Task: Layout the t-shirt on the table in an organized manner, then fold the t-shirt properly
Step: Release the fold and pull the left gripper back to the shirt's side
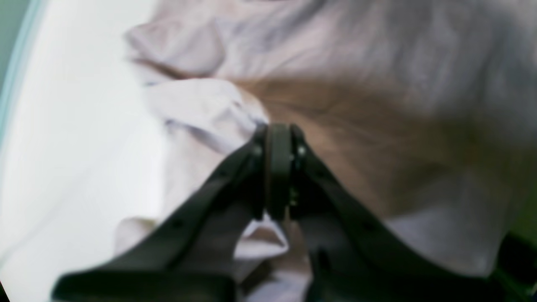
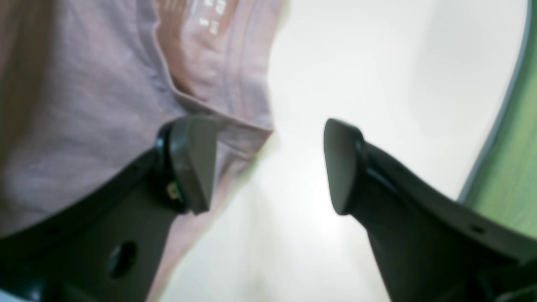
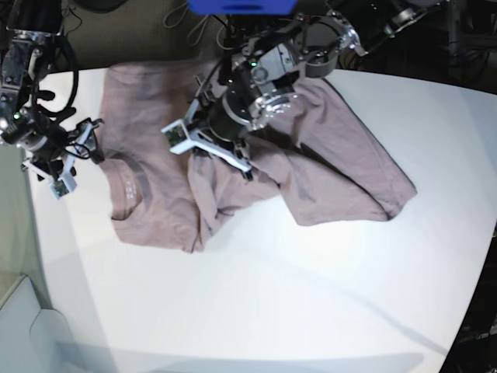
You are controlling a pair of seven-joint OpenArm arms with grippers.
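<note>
Both arms busy: left gripper (image 1: 277,167) pinches the t-shirt (image 3: 326,148) mid-table (image 3: 311,311), right gripper (image 2: 268,167) gapes empty (by the collar).

Mauve t-shirt (image 3: 326,155) lies rumpled (partly bunched) on white table (image 3: 311,295).

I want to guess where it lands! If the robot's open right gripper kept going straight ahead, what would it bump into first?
Probably the neck edge of the dusty mauve cotton t-shirt. The right gripper stands open astride that edge, one finger over cloth, the other over the flat white table. Depth is blurry, so it might be table.
</note>
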